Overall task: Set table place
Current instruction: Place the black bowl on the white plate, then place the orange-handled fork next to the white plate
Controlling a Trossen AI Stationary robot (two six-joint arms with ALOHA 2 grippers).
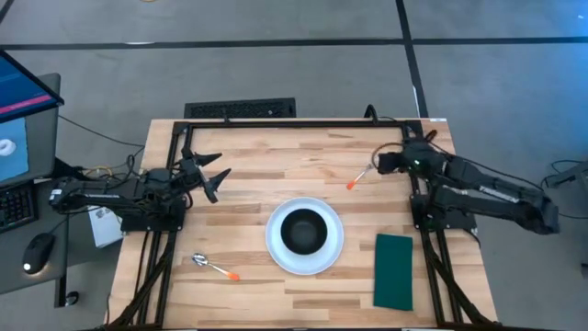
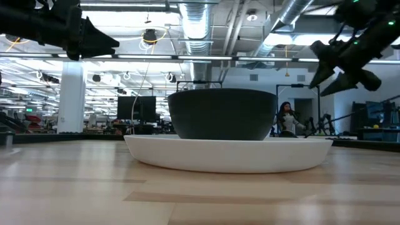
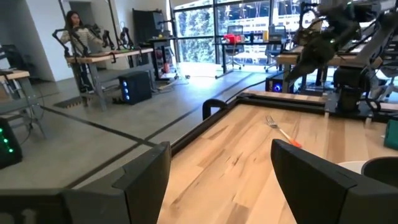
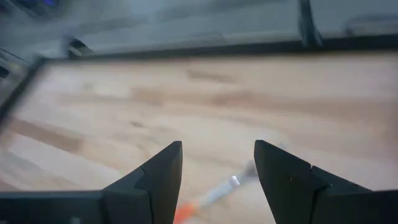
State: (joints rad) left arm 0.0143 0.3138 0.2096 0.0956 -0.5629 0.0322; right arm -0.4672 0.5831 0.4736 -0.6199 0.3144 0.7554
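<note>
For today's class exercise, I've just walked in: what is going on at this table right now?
A two-armed robot is setting a place. The black bowl already sits on the white plate at mid-table. The right gripper hovers open well above the fork, holding nothing. The left gripper waits open at the left side. The spoon and green napkin lie untouched.
</note>
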